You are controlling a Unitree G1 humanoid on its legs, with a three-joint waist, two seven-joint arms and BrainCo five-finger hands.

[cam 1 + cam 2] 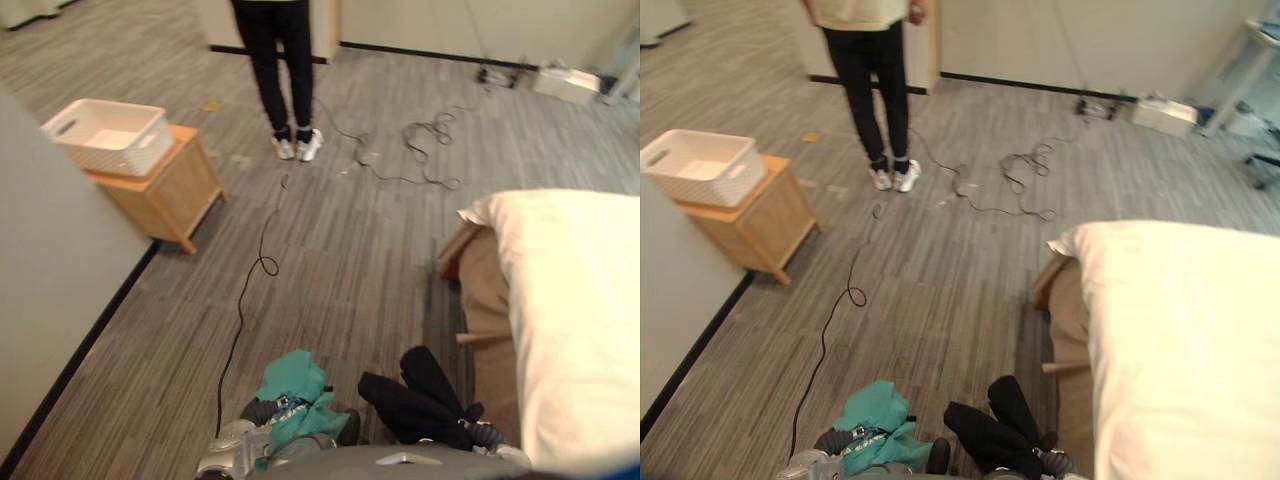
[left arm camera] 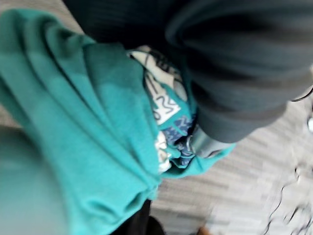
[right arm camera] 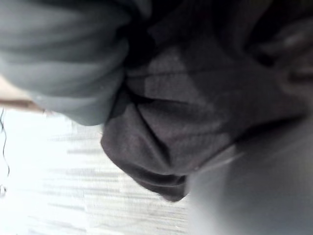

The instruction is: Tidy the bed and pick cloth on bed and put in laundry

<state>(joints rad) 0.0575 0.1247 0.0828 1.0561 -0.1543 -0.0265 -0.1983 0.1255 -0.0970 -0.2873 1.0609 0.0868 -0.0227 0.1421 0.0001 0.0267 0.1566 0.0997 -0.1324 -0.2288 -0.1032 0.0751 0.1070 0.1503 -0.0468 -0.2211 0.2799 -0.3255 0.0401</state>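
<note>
A teal cloth (image 1: 296,386) with a printed patch is bunched in my left hand (image 1: 262,410) at the bottom of the eye views. In the left wrist view the teal cloth (image 2: 98,137) wraps over my left hand (image 2: 230,73), and a dark grey finger (image 2: 205,143) curls into it. My right hand (image 1: 484,436) holds a black cloth (image 1: 420,398) low beside the bed; the same black cloth (image 3: 195,112) hangs crumpled past that hand (image 3: 63,58). The white laundry basket (image 1: 105,135) stands on a small wooden cabinet (image 1: 165,190) far off to the left.
The bed (image 1: 580,320) with a cream cover rises at my right, its tan side (image 1: 485,300) facing me. A person (image 1: 285,70) in black trousers stands ahead. Loose cables (image 1: 420,150) lie on the grey floor. A wall (image 1: 50,290) runs along the left.
</note>
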